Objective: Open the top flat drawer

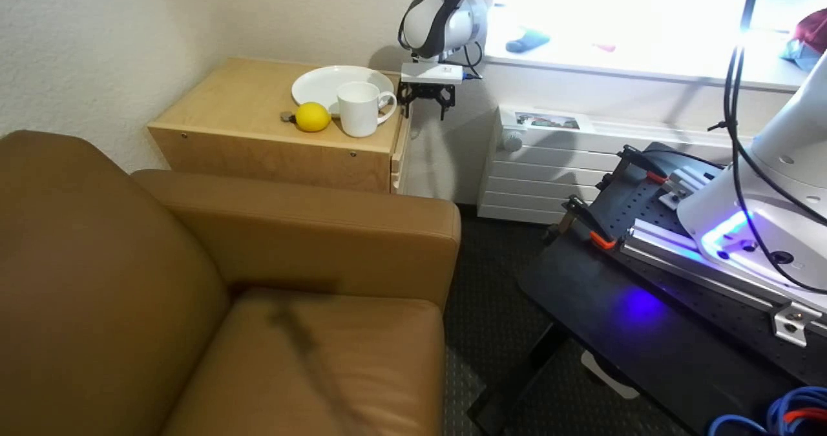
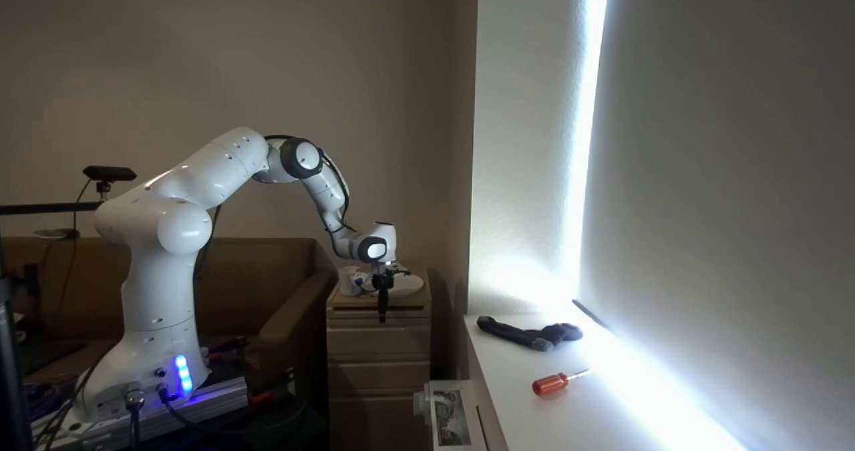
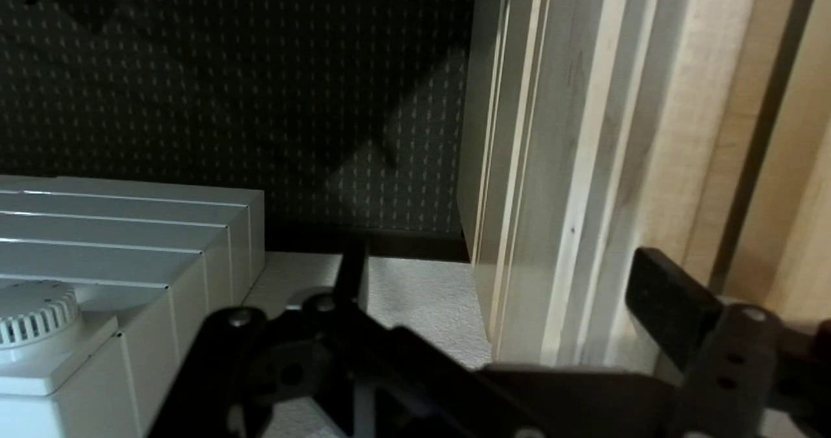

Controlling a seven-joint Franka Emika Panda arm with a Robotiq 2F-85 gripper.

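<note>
And here's the drawer [image 1: 401,144], that thin strip just under the top of the cabinet [image 1: 258,155], closed or barely ajar; I can't tell which. My jaws hang spread wide at the front edge with nothing between them: one finger [image 3: 672,305] shows against the wood, its mate stands out over open air. Touching? Can't tell.

Now, how will it handle? Wood, so stiff; shallow, so I'd guess a light pull, maybe with some drag. The face looks smooth and I make out no knob, so a flat pinch could slide right off. I'd go for the upper lip, near the middle, so it won't skew.

Room to move, then! Straight out there's open space over the floor [image 3: 292,87], with the radiator [image 1: 549,184] well apart on one flank. On the other, the sofa [image 1: 310,210] juts past the cabinet front: mind that. And the mug [image 1: 357,110] and plate [image 1: 316,87] sit near the edge, so no sweeping inward.
</note>
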